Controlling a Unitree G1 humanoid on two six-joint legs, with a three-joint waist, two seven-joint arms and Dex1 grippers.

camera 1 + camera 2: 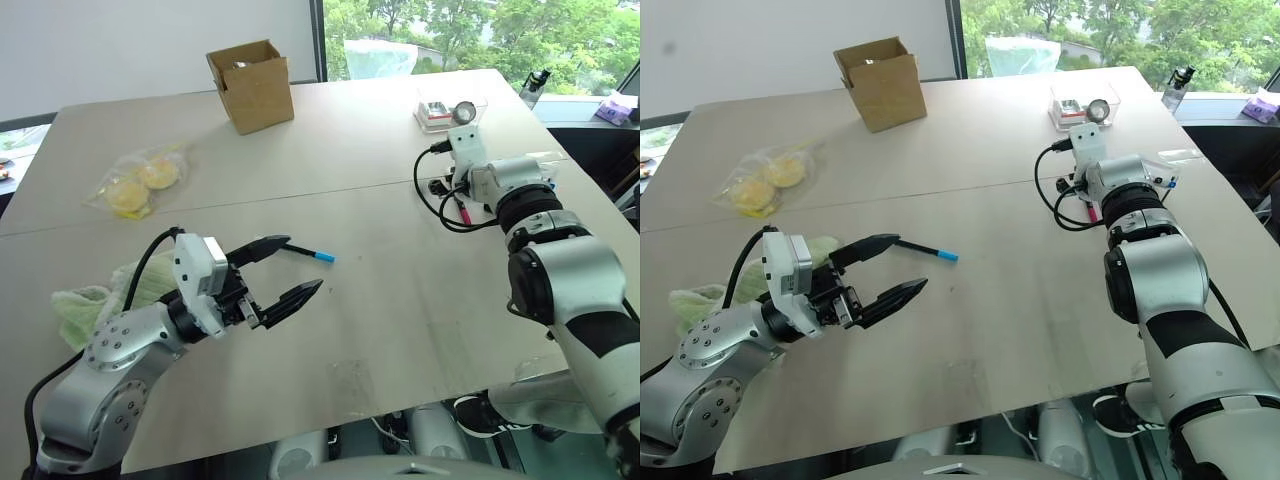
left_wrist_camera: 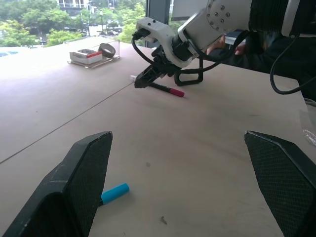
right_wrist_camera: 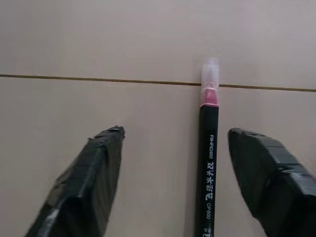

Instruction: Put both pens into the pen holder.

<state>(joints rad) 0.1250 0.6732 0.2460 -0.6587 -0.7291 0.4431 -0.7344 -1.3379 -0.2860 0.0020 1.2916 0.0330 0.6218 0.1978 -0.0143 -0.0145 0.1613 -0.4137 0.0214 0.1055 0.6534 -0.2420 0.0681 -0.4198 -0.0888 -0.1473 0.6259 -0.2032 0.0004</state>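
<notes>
Nearest us, left gripper [image 1: 285, 272] hovered over the table [image 1: 400, 300], fingers spread wide, nothing between them. Blue-ended pen [image 1: 310, 253] lay flat on the table just past its fingertips, not touching that we could see; blue cap [image 2: 114, 193] showed beside one finger in the left wrist view. Green cloth [image 1: 85, 300] lay under the left arm.

Further out on the right, right gripper [image 3: 173, 148] sat low over the pink-ended pen [image 3: 208, 163]. Fingers were apart, pen lying on the table between them, nearer one finger and touching neither. Pink tip [image 2: 177, 92] poked out past the gripper in the left wrist view.

Pen holder [image 2: 190, 74] sat just behind the right gripper, mostly hidden by the arm.

Far side: bag of yellow items [image 1: 135, 185], cardboard box [image 1: 252, 85], clear tray [image 1: 450, 108].
</notes>
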